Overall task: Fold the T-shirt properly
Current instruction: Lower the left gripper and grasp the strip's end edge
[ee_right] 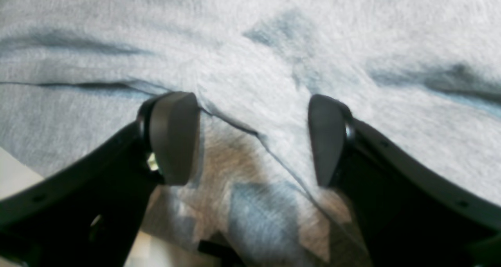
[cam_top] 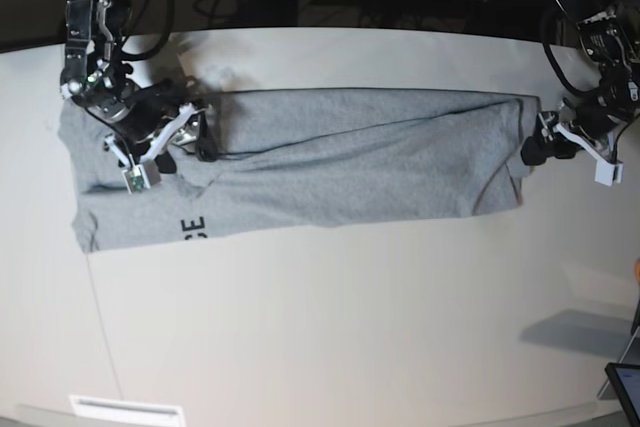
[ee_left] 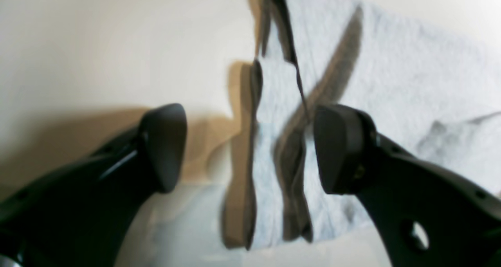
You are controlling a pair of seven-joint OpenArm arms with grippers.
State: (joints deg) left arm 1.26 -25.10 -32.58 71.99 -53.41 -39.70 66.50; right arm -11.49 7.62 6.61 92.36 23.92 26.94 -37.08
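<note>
The T-shirt (cam_top: 340, 167) lies as a long grey band across the upper middle of the base view on the white table (cam_top: 350, 327), folded lengthwise, with a bit of black lettering (cam_top: 192, 228) showing at its lower left end. The right gripper (ee_right: 252, 139), at the upper left of the base view, sits low over the shirt's left end with its fingers spread apart and a fold edge of cloth running between them, nothing clamped. The left gripper (ee_left: 248, 149), at the upper right beside the shirt's right edge, has its fingers released and wide, with the hem visible between them.
</note>
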